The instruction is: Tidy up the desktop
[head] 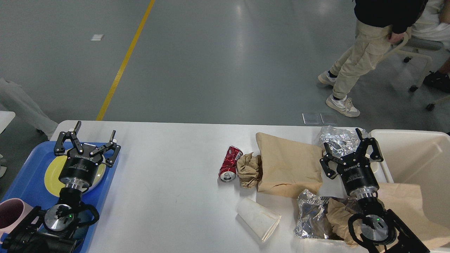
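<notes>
Both the left tool (87, 142) and right tool (349, 151) are wide. The big white flat worktop (168, 182) holds light, squashy trash; pinch the crumpled brown paper ball (249, 170) mid-way.

White desktop (168, 168), red can (230, 163), blue tray (24, 179), yellow plate (52, 172), pink mug (10, 215)

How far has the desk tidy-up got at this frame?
Not begun. Done: nothing yet. In hand: nothing; left gripper and right gripper are open. Left on the desktop: crushed red can, brown bag, crumpled paper, white cup, foil.
</notes>
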Tool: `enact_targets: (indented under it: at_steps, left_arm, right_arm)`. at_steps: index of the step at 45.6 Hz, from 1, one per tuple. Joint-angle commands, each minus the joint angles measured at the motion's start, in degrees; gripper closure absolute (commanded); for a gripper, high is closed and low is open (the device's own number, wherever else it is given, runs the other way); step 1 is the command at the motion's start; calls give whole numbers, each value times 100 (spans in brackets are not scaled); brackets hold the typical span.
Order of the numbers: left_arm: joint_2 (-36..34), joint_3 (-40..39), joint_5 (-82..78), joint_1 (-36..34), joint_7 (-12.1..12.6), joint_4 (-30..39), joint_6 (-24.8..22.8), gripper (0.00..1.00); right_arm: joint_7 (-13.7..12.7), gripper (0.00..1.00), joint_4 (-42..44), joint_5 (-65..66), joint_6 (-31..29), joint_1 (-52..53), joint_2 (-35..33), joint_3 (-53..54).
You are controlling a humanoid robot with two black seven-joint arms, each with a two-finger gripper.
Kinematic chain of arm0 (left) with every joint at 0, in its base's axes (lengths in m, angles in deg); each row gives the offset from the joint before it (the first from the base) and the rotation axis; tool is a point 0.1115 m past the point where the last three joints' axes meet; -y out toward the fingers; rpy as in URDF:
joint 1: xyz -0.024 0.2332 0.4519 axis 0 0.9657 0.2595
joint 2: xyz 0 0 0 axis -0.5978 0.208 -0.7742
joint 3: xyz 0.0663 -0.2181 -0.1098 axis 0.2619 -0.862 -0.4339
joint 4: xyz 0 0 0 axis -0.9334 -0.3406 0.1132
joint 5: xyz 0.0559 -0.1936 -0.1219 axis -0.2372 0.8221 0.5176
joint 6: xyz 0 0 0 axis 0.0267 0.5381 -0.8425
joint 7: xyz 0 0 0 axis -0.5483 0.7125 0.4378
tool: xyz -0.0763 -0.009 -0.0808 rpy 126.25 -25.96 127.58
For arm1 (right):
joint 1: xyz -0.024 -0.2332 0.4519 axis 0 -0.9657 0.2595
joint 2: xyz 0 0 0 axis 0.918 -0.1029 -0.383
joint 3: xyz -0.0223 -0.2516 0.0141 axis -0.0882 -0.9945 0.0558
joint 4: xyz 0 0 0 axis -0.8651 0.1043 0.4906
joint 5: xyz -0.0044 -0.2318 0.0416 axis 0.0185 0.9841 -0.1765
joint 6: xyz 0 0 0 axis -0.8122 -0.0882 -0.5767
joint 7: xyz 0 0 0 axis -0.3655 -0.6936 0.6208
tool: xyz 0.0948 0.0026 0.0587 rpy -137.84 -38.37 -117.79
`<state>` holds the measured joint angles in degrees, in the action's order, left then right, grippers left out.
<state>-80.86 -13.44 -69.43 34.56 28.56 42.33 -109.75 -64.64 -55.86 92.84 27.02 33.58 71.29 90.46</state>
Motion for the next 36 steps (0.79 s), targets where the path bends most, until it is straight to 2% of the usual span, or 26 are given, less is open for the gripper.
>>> enact_targets:
  at_steps: [1,3,9,11,36]
  left_arm:
    - [0,0,0,0,0,0,0,4]
    - [0,0,0,0,0,0,0,4]
    - [0,0,0,0,0,0,0,3]
    - [0,0,0,0,0,0,0,4]
    - [0,0,0,0,17,0,-9,4]
  right_arm:
    - [-240,0,-23,-44,69,76,-231,8]
    - [-459,0,-23,-158,70,199,-424,26]
    - [-1329,0,-40,-615,70,428,-820,0]
    - [-1418,0,-32,-624,70,463,-847,-9]
    - [-1462,0,48,-756,-9,349,-1172,-27]
